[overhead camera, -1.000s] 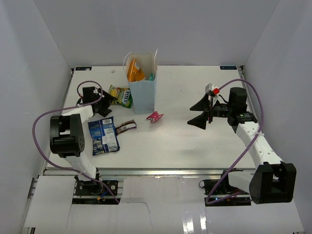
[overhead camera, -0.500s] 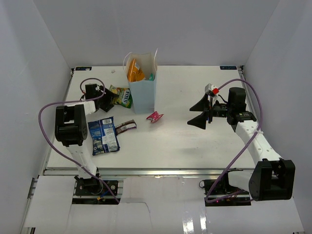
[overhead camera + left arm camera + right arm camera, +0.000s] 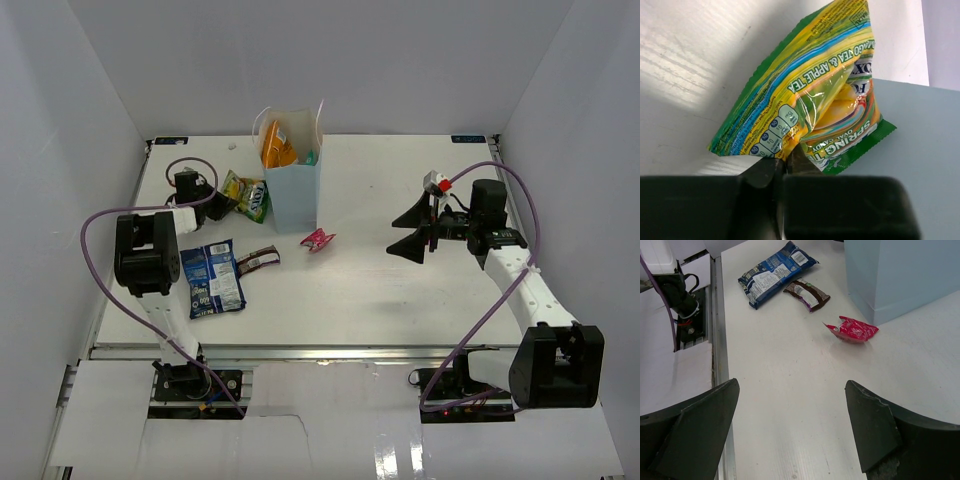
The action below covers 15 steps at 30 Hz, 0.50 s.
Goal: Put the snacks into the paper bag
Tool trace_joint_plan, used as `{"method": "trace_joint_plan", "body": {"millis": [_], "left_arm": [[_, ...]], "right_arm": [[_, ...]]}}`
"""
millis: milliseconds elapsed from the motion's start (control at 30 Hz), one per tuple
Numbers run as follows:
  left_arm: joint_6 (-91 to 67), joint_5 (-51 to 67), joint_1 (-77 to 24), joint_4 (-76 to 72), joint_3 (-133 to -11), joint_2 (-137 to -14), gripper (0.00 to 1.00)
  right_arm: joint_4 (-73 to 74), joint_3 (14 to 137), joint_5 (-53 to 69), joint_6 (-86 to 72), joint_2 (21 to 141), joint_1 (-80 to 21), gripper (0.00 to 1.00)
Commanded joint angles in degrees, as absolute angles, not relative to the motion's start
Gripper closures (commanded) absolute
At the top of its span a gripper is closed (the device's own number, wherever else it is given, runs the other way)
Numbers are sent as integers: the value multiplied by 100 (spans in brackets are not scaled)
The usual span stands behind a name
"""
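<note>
Pinching the yellow-green plastic pouch (image 3: 805,95) by its lower edge, the left gripper (image 3: 784,167) is clamping tight, holding it just beside the tall light-blue paper bag (image 3: 295,192), handy, I'd judge, for lifting over the rim. The right gripper (image 3: 405,232) is hovering well apart, jaws spread wide and empty, while the blue pouch (image 3: 211,279), dark brown bar (image 3: 258,261) and crumpled red-pink wrapper (image 3: 319,239) are waiting on the table (image 3: 380,290).
</note>
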<state>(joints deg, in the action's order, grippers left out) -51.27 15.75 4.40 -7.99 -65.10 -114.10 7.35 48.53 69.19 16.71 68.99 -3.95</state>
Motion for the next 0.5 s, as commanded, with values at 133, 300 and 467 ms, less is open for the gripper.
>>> {"method": "trace_joint_plan", "body": {"millis": [133, 300, 467], "left_arm": [[-4149, 801, 554, -791, -6276, -10147, 99], [-3613, 71, 554, -668, -6012, -8748, 100], [-3094, -483, 545, -501, -6099, -7386, 100]], "right_arm": [[545, 4781, 7110, 1600, 6715, -202, 8], [519, 4755, 7163, 1573, 6671, -132, 8], [483, 4746, 7216, 1556, 6636, -79, 8]]}}
